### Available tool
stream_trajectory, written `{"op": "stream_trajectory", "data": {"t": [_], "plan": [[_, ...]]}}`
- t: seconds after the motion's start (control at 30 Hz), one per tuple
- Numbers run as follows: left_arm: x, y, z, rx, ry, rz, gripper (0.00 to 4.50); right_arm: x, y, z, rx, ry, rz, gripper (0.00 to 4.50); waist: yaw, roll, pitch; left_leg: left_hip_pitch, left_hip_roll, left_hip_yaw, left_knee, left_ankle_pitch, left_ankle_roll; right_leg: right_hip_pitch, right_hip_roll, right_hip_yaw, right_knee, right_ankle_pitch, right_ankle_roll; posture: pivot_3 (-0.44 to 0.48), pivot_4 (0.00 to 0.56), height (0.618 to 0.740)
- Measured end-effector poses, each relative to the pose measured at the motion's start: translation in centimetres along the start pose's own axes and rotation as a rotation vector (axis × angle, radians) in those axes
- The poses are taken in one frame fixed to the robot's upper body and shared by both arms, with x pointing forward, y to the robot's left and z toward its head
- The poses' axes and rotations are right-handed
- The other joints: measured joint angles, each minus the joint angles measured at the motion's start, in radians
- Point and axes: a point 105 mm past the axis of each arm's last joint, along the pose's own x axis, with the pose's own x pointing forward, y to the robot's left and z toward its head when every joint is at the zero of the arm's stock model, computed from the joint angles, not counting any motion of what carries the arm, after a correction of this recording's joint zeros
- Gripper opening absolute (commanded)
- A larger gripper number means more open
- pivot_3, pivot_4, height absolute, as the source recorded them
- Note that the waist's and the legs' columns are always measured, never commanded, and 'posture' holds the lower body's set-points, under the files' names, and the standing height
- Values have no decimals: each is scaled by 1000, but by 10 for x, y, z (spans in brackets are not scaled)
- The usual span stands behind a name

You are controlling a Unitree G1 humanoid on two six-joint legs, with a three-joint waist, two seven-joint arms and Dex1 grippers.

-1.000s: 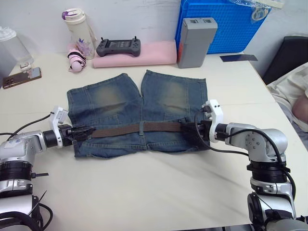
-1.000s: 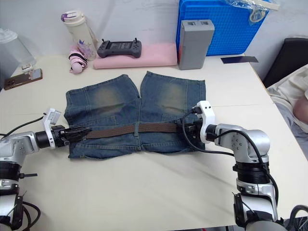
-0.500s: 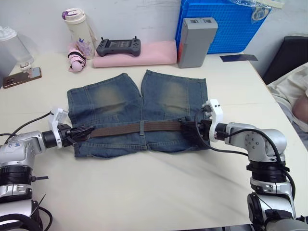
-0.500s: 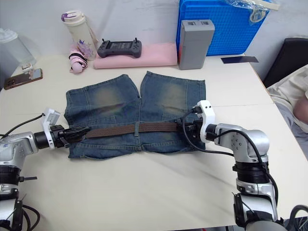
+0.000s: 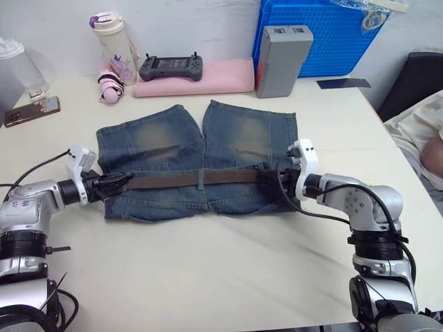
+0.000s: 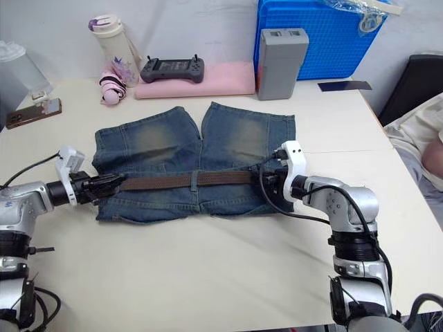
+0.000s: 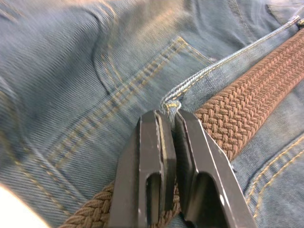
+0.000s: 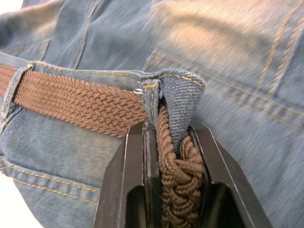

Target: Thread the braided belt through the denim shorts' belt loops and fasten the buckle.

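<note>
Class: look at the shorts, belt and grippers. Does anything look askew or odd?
Yes: at the right gripper, the faded blue denim shorts have their waistband corner bunched up over the dark-brown braided belt, clamped together between the fingers.

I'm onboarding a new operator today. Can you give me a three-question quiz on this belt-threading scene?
1. True or false: the braided belt lies across the denim shorts.
2. The right hand is shut on: A) the controller B) belt plus waistband denim C) nothing
3. Which object stands against the blue crate?

Key: 1 true. 2 B. 3 the grey box.
</note>
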Motion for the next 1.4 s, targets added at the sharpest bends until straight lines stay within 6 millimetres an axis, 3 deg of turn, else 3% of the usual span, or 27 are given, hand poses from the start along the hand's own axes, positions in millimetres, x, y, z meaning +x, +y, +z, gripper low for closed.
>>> {"op": "stream_trajectory", "data": {"t": [0.13,0.2,0.33,0.43,0.53,0.63,0.77,0.83,0.93,1.07,1.2,1.23,1.37,1.4], "plan": [[20,17,9,187,1,140,0,18,-7,26,-48,-93,-38,399,-1,0,0,-1,0,1,0,0,0,-1,0,0,1,0,0,0,150,712],[27,29,27,267,-50,245,0,28,-7,48,-79,-166,-52,399,0,-1,0,-5,-1,1,2,1,0,-5,0,-1,3,0,0,0,150,712],[23,42,72,441,-187,411,0,35,-1,83,-148,-303,-66,399,-2,-3,0,-22,-1,2,13,1,0,-25,-2,-3,16,0,0,0,150,712],[9,36,100,652,-318,489,0,26,7,102,-225,-427,-59,399,-3,-3,0,-25,-3,2,14,1,1,-29,-4,-8,19,0,1,0,150,712],[-15,17,104,891,-415,520,0,-2,18,96,-331,-501,-8,399,-2,-3,0,-26,-3,0,13,-1,3,-29,-7,-9,19,1,1,0,150,712],[-33,-10,72,1086,-402,479,0,-29,24,62,-394,-443,46,399,0,-3,0,-26,-4,-1,13,-3,6,-29,-9,-13,19,1,1,0,150,712],[-47,-49,-7,1200,-254,327,0,-54,27,1,-468,-254,67,399,5,-3,0,-26,-7,3,15,-5,11,-24,-16,-22,11,1,1,0,150,712],[-55,-59,-30,1228,-201,292,0,-58,31,-22,-504,-176,83,399,6,-3,0,-19,-6,3,15,-4,13,-13,-17,-25,5,2,4,0,150,712],[-68,-68,-49,1254,-167,287,0,-63,38,-45,-561,-93,108,399,10,-2,1,-3,-5,2,13,-12,16,2,-18,-24,-2,3,4,0,150,712],[-78,-76,-67,1254,-134,271,0,-72,43,-60,-626,-18,133,2299,24,-2,1,2,-3,2,11,-13,13,5,-17,-23,-2,1,1,0,150,712],[-87,-84,-77,1248,-112,253,1635,-89,49,-78,-671,102,210,4246,27,-2,1,1,-2,2,11,-13,11,5,-16,-26,-3,1,1,0,150,712],[-89,-87,-81,1245,-102,236,2039,-93,53,-81,-680,125,242,4500,28,-2,1,1,-2,3,11,-14,11,5,-16,-26,-4,1,1,0,150,712],[-96,-103,-93,1195,-53,89,3695,-110,58,-94,-760,245,336,4500,29,-2,1,3,-2,3,13,-15,14,9,-17,-27,-7,1,2,0,150,712],[-97,-106,-92,1182,-40,41,3695,-112,58,-92,-782,250,349,4500,29,-2,1,3,-2,3,13,-16,14,9,-17,-26,-8,1,3,0,150,712]]}}
